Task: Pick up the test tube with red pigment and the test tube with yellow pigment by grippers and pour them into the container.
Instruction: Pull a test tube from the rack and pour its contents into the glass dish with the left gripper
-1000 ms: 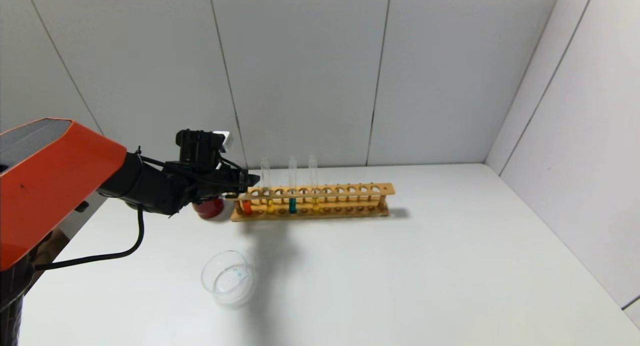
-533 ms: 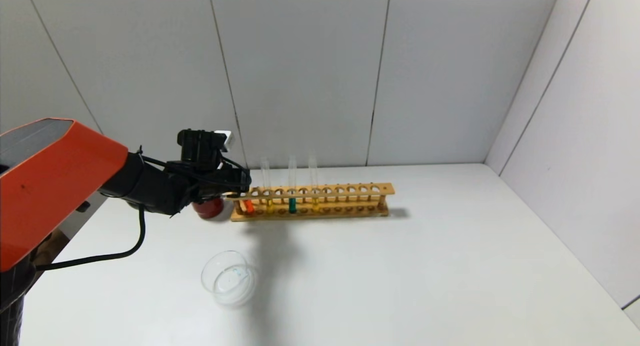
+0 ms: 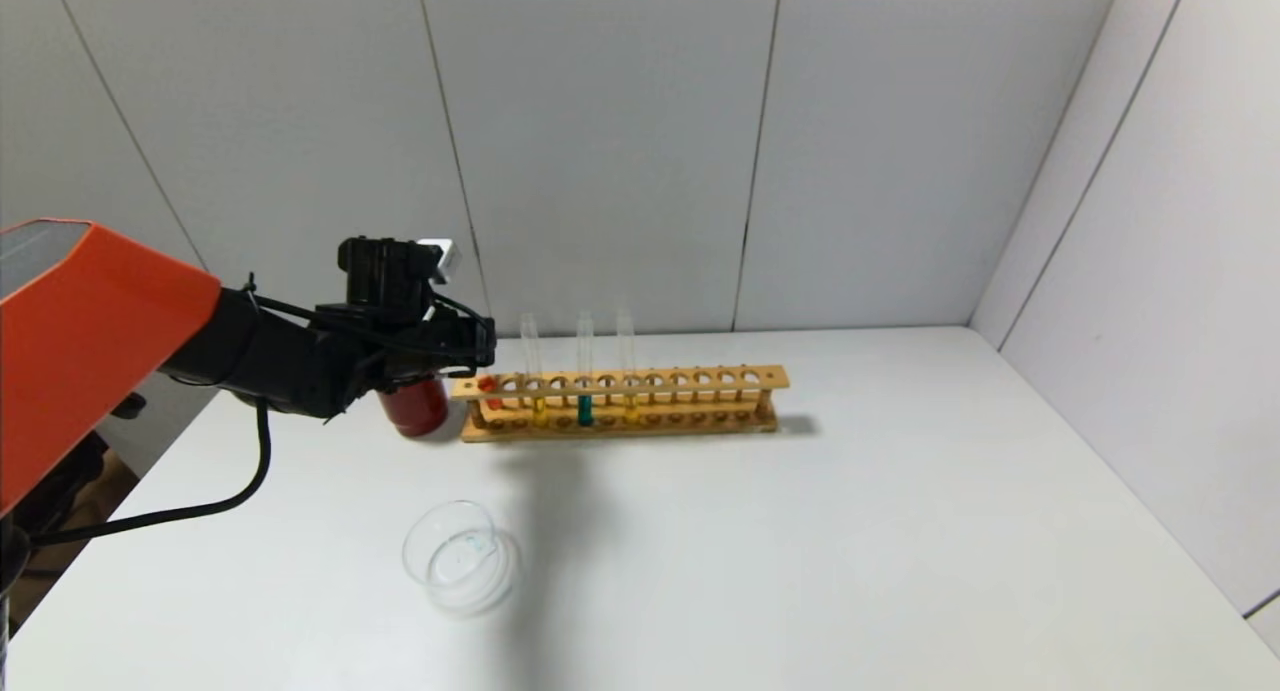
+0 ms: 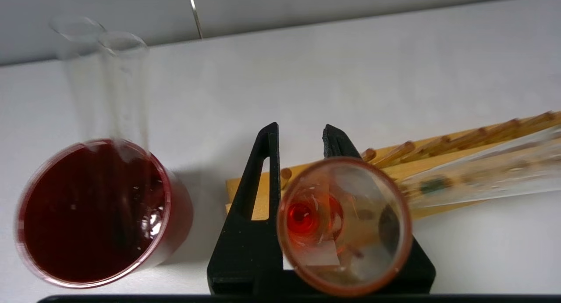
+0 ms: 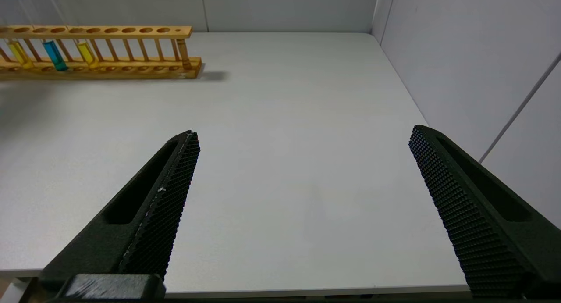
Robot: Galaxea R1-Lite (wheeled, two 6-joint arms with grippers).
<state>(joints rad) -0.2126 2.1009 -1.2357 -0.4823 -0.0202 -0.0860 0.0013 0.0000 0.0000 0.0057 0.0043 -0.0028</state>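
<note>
My left gripper [image 3: 486,344] is shut on the test tube with red pigment [image 3: 487,383] and holds it upright over the left end of the wooden rack [image 3: 700,379]. Its orange-red liquid hangs level with the rack's top rail. The left wrist view looks down the tube's mouth [image 4: 345,226] between the black fingers [image 4: 258,184]. Two tubes with yellow liquid [image 3: 540,411] [image 3: 630,407] stand in the rack either side of a teal tube [image 3: 585,409]; I cannot tell which is the deeper amber. The container [image 3: 460,556], a clear glass dish, sits on the table in front. My right gripper [image 5: 303,132] hangs open over bare table.
A dark red cup [image 3: 412,407] stands just left of the rack, under my left wrist. The white table [image 3: 850,531] is walled by grey panels at the back and on the right. The rack's right half holds empty holes.
My left gripper closed on the red tube and rose with it. The red liquid went from the rack's base up to its top rail. The arm lifted slightly.
</note>
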